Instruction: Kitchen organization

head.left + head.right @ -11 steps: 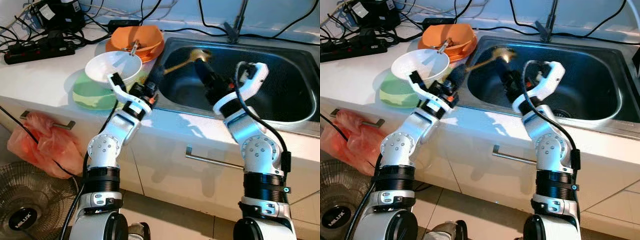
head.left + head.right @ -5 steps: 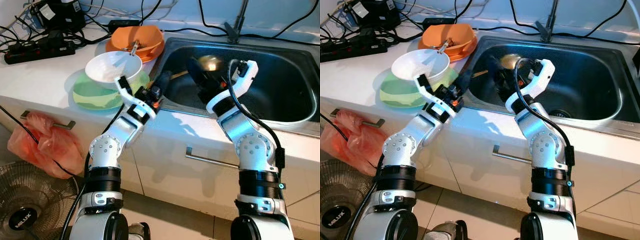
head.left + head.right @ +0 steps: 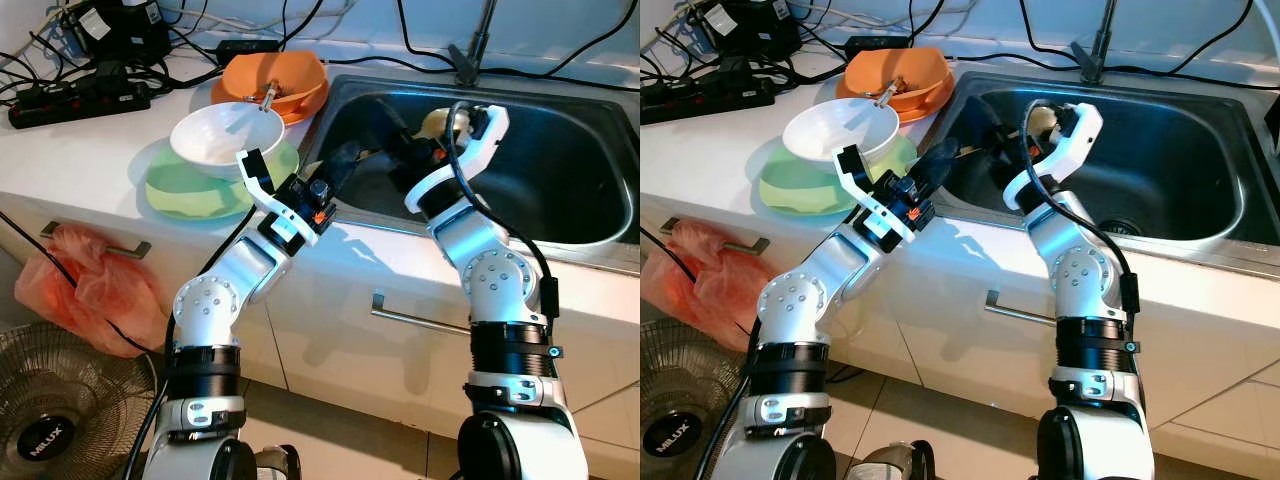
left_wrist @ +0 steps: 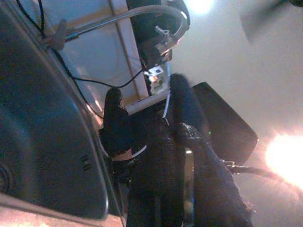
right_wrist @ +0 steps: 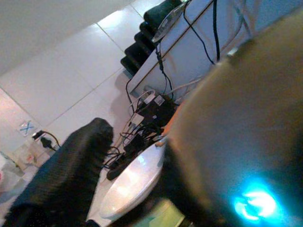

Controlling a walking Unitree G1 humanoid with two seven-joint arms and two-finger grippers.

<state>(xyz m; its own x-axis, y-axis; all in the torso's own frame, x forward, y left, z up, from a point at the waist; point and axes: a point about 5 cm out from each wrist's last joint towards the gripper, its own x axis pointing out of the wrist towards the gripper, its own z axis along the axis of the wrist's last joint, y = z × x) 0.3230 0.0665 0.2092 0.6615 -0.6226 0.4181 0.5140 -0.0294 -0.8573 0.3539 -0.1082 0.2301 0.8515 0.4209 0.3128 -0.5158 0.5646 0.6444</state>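
Ladle [image 3: 436, 122]: we see its golden bowl over the sink [image 3: 560, 170], by the right wrist.
Right end effector [image 3: 395, 140]: fingers are open.
Left end effector [image 3: 340, 165]: at the sink's rim; its fingers are closed.
White bowl [image 3: 225, 135]: on the green plate [image 3: 185, 190], tabletop [image 3: 80, 150].

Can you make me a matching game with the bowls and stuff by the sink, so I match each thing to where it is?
Things:
1. white bowl
2. orange bowl
3. black power strip
4. pink plastic bag

Places:
A. hanging in front of the cabinet, below the counter
B. at the back of the counter, next to the sink's corner
C. on top of the green plate
D. at the counter's far left, among cables

Pairs: 1-C, 2-B, 3-D, 4-A
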